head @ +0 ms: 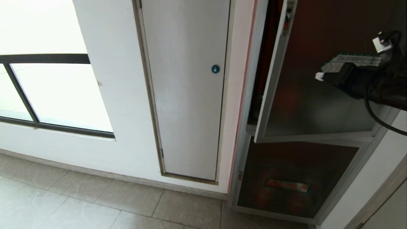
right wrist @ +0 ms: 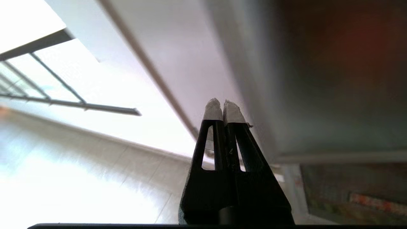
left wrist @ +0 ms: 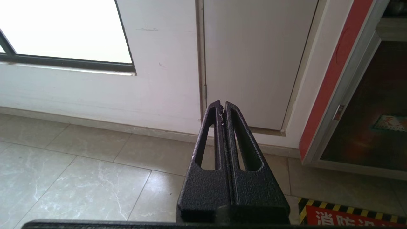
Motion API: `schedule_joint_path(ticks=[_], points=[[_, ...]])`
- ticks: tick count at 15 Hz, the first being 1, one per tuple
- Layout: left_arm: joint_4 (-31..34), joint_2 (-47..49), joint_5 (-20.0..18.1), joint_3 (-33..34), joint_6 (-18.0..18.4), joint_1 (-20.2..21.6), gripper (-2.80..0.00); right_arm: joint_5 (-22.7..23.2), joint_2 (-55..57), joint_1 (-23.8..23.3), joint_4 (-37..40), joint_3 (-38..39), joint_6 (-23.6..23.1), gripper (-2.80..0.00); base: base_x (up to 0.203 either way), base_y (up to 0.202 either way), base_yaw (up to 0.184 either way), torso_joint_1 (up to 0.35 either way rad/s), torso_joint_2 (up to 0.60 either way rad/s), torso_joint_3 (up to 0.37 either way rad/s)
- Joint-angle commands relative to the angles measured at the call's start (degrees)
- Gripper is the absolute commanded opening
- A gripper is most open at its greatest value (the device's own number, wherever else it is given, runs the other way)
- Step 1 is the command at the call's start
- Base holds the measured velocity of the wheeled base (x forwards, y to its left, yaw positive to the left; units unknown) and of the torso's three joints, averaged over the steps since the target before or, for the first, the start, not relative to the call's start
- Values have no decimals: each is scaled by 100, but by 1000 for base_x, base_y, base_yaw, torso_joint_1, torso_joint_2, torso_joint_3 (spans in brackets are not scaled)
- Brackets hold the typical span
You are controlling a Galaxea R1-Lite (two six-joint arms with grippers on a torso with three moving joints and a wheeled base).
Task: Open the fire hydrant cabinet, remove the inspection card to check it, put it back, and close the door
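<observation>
My right gripper [right wrist: 223, 106] has its white-tipped fingers pressed together on nothing. In the head view it [head: 319, 76] is up in front of the door [head: 318, 105], which hangs partly ajar on the fire hydrant cabinet [head: 251, 105]. The dark glass panel lies just beyond the tips, and the free silver edge of the frame is off to the gripper's left, with a red gap of interior behind it. The green-edged sticker [head: 353, 60] sits right above the gripper's wrist. I cannot see the inspection card anywhere; I take it to be inside, hidden by the door.

My left gripper [left wrist: 222, 109] is parked low, also closed and empty, pointing at the foot of the plain grey-white door [head: 187, 89] with the blue lock [head: 215, 69].

I judge the door to be stiff, fairly light on its hinges, and free to swing. The glass is smooth and offers no purchase, and I'd rather not load it with a hard point. The metal frame is the place to work: push flat on the rail nearest the free edge to close, or hook behind that edge to open wider. The small red latch [head: 286, 24], up and to the gripper's left, looks too slight to pull on. The card, if reached, should be thin, floppy and slick in its sleeve, so I'd pinch it at a corner.
</observation>
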Motion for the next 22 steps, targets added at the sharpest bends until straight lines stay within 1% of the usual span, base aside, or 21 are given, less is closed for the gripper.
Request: schedule_joint_path(ticks=[1, 3, 6, 8, 9, 12, 13, 14, 15, 16, 17, 19, 22], points=[[-3, 7, -2, 35, 1, 0, -280, 16, -1380, 263, 185, 602, 11, -280, 0, 0, 0, 0, 0, 0], [-3, 7, -2, 35, 1, 0, -280, 21, -2215, 534, 705, 894, 5, -280, 0, 0, 0, 0, 0, 0], [-3, 7, -2, 35, 1, 0, -280, 23, -3346, 1060, 1625, 1194, -1, -280, 0, 0, 0, 0, 0, 0], [-3, 7, -2, 37, 1, 0, -280, -40, -4070, 1191, 2111, 1426, 12, -280, 0, 0, 0, 0, 0, 0], [-3, 7, -2, 35, 1, 0, -280, -189, -4481, 1212, 2270, 1590, 14, -280, 0, 0, 0, 0, 0, 0], [-3, 7, -2, 35, 1, 0, -280, -1053, -5754, 1227, 2459, 2181, 6, -280, 0, 0, 0, 0, 0, 0], [-3, 7, -2, 35, 1, 0, -280, -1458, -6120, 1195, 2488, 2394, 1, -280, 0, 0, 0, 0, 0, 0], [-3, 7, -2, 35, 1, 0, -280, -1991, -6369, 1137, 2507, 2529, -3, -280, 0, 0, 0, 0, 0, 0], [-3, 7, -2, 35, 1, 0, -280, -2355, -6530, 993, 2513, 2605, -9, -280, 0, 0, 0, 0, 0, 0], [-3, 7, -2, 35, 1, 0, -280, -2472, -6660, 810, 2507, 2680, -25, -280, 0, 0, 0, 0, 0, 0], [-3, 7, -2, 43, 1, 0, -280, -2438, -6859, 750, 2530, 2728, -76, -280, 0, 0, 0, 0, 0, 0], [-3, 7, -2, 35, 1, 0, -280, -2146, -7329, 641, 2553, 2957, -293, -280, 0, 0, 0, 3, 1, 21], [-3, 7, -2, 35, 1, 0, -280, -2024, -7951, 537, 2546, 3536, -790, -280, 0, 0, 0, 0, 0, 0]])
